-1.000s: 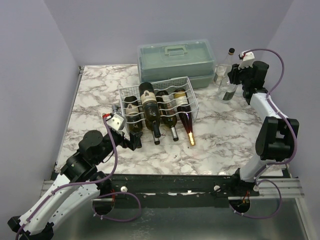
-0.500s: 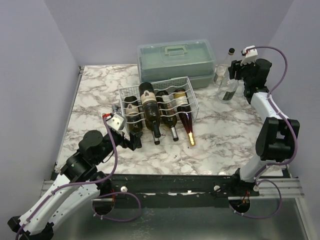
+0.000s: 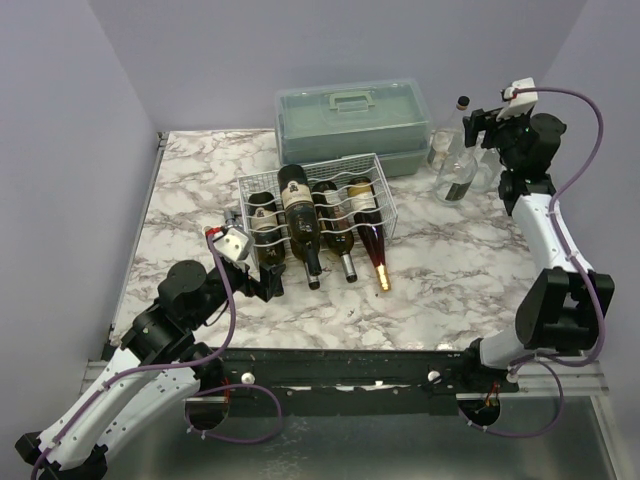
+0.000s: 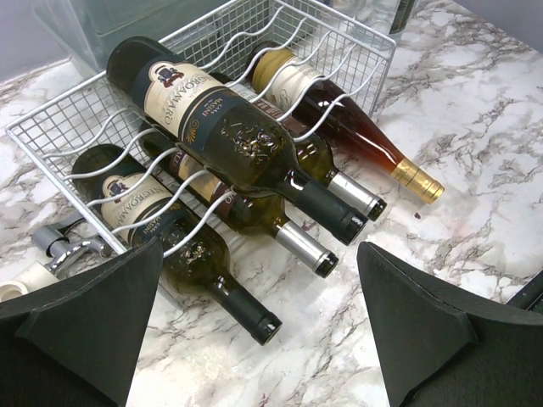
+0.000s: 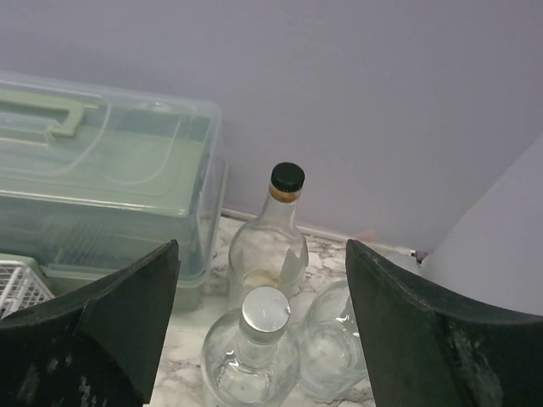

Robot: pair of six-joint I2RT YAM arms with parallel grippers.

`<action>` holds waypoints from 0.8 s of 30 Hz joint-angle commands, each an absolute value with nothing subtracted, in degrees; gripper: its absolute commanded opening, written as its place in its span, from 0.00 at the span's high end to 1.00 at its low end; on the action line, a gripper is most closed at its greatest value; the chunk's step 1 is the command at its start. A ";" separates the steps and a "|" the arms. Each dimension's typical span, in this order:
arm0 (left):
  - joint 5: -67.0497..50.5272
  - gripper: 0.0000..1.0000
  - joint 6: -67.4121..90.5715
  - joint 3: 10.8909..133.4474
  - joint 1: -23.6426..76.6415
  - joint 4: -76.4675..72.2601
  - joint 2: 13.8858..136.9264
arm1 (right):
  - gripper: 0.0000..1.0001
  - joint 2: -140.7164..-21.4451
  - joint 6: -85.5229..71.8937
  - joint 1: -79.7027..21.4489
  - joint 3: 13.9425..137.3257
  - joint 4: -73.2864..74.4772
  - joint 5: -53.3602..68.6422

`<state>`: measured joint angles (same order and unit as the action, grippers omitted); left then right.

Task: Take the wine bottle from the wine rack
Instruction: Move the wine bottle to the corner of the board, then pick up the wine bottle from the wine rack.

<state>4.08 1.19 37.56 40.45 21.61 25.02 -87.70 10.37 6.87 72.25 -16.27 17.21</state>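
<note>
Left gripper [image 4: 259, 254]: jaws wide apart, empty, bottom of frame
Wine bottle [image 4: 229, 136]: we saw it atop the wine rack [image 4: 68, 127], mid-frame, just above that gripper
Right gripper [image 5: 261, 246]: parted, empty

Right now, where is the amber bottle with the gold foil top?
Overhead view: the amber bottle with the gold foil top lies in the rightmost groove of the white wire rack, neck poking out its near side, beside a silver-capped dark bottle.
</note>
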 commanded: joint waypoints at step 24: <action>3.60 0.01 1.15 37.45 40.17 22.14 25.61 | 0.14 -65.83 5.88 7.28 63.77 7.09 44.74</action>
<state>4.08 1.21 37.56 40.45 22.24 25.36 -68.31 7.09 6.87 66.39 1.34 35.99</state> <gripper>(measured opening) 0.987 0.858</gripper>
